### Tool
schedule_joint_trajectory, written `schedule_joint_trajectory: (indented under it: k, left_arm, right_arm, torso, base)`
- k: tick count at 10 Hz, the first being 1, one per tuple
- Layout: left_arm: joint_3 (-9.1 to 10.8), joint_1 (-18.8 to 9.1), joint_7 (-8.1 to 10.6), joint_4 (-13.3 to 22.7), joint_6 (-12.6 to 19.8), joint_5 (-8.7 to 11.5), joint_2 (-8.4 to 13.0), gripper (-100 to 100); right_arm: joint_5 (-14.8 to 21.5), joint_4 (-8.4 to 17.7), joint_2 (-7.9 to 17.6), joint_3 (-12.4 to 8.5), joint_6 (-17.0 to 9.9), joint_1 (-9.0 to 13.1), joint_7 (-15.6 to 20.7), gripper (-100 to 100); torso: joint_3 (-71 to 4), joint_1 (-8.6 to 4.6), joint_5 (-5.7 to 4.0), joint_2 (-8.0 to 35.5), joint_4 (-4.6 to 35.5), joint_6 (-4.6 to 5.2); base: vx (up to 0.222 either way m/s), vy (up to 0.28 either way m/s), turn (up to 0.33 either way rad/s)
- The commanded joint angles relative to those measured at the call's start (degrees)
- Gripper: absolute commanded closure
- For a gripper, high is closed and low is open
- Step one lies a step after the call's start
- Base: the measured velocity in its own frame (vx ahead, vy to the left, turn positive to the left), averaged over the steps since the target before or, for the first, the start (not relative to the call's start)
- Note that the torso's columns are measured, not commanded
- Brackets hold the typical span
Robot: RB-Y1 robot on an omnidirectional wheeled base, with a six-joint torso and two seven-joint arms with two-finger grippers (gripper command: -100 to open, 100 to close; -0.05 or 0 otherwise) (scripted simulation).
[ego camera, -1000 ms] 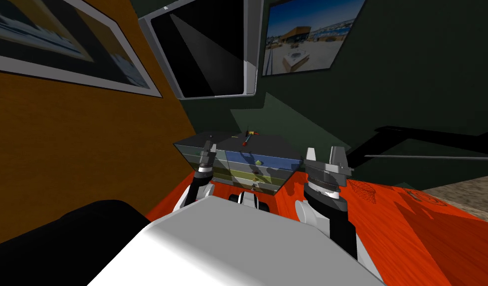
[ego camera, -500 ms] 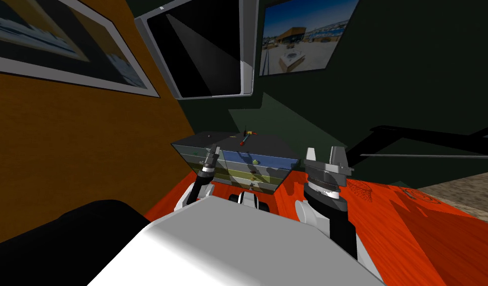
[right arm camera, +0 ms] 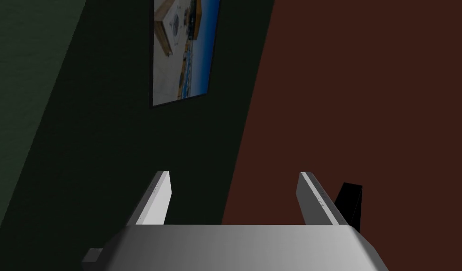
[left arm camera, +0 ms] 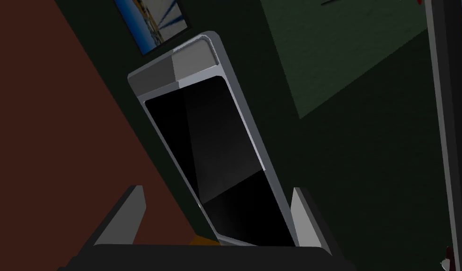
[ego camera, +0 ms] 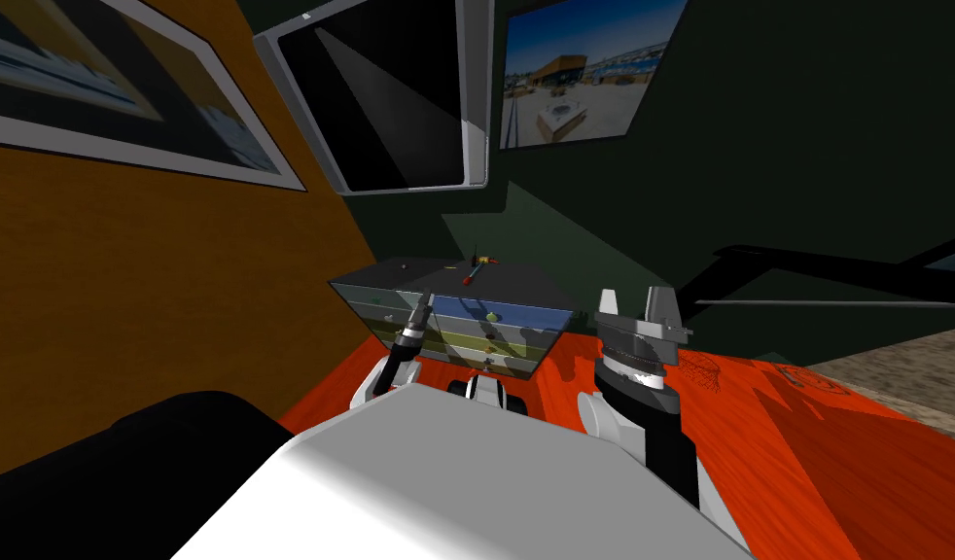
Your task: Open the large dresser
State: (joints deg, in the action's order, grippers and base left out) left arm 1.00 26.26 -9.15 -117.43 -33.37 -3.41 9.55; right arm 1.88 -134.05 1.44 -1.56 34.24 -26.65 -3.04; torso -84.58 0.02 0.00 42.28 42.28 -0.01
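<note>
The dresser (ego camera: 524, 326) is low, with a dark top and stacked drawer fronts in grey-green, blue and olive. It stands against the dark green wall just ahead of me. A small green knob (ego camera: 492, 317) shows on the blue drawer. My left gripper (ego camera: 423, 305) is in front of the dresser's left half, tilted towards it; its fingers stand wide open (left arm camera: 216, 214) with nothing between them. My right gripper (ego camera: 635, 301) is raised to the right of the dresser and apart from it. It is open and empty (right arm camera: 234, 197).
Small red and yellow items (ego camera: 477, 266) lie on the dresser's top. An orange wall (ego camera: 174, 292) runs close on the left. The floor (ego camera: 777, 437) is orange-red. A dark frame of bars (ego camera: 835, 277) stands at the right, and a black shape (ego camera: 125, 457) lies at the lower left.
My left gripper has moved right and down across the dresser's front and tilted. The whole view has shifted slightly left as I moved. The right gripper has kept its place.
</note>
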Motion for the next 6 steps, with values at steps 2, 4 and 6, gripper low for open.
schedule_joint_trajectory:
  k: [2,4,6]
  left_arm:
    - [-0.34,-1.2,-0.24,5.2,-0.4,-0.5,0.1,-100]
    - [-0.46,-1.9,-0.34,7.7,-0.5,-0.7,0.0,-100]
    - [-0.56,-2.5,-0.43,10.1,-0.5,-0.9,-0.1,-100]
  right_arm:
    - [0.0,0.0,0.0,0.0,0.0,0.0,0.0,0]
    - [0.0,0.0,0.0,0.0,0.0,0.0,0.0,0]
    - [0.0,0.0,0.0,0.0,0.0,0.0,0.0,0]
  torso:
    - [0.0,-0.03,0.00,0.1,0.0,0.01]
    - [0.0,0.00,0.00,0.0,0.0,0.00]
    - [0.0,0.00,0.00,0.0,0.0,0.00]
  base:
    - [-0.008,-0.080,-0.010]
    - [0.004,-0.071,-0.011]
    - [0.008,-0.068,-0.007]
